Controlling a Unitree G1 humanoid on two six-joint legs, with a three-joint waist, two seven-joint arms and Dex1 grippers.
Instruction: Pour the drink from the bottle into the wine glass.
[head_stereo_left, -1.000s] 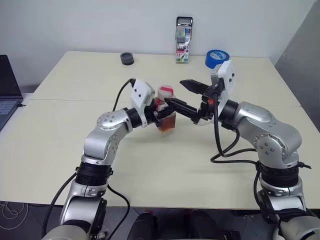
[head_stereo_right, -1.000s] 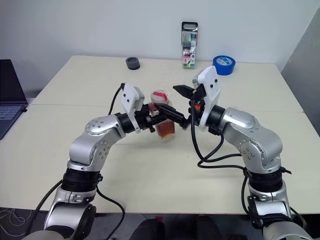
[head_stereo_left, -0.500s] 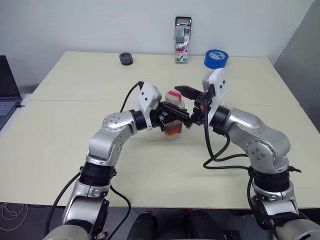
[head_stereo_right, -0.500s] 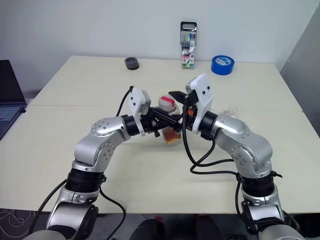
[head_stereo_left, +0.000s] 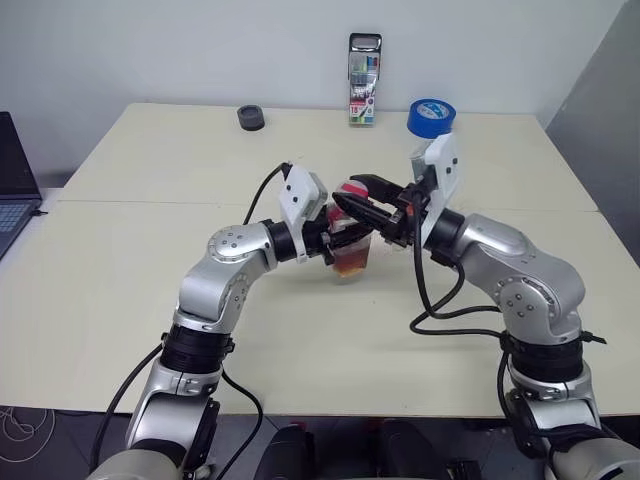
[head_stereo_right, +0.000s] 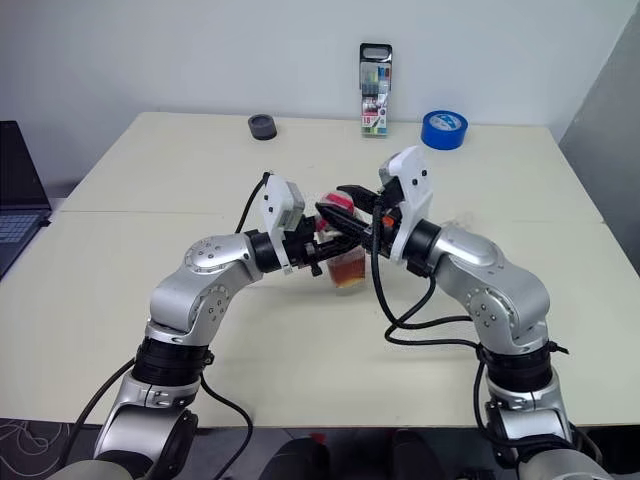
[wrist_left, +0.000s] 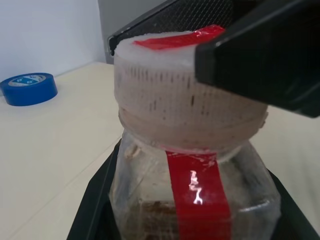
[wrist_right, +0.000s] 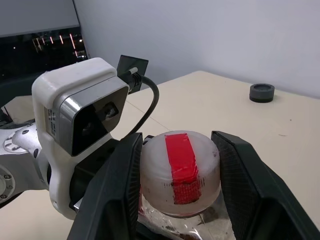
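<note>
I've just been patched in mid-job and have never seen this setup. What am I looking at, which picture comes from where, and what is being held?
This is a two-armed humanoid robot at a beige table. The two wide pictures come from its head, looking down over its arms. The two close-ups come from a camera on each wrist.

The left gripper is shut on the bottle, a small clear one holding reddish-brown drink. The right gripper has a finger on either side of the cap; whether it grips yet I cannot tell.

At the table's far edge are a marker pack, a blue tape roll and a small dark round object. A laptop sits beside the table's left end.
</note>
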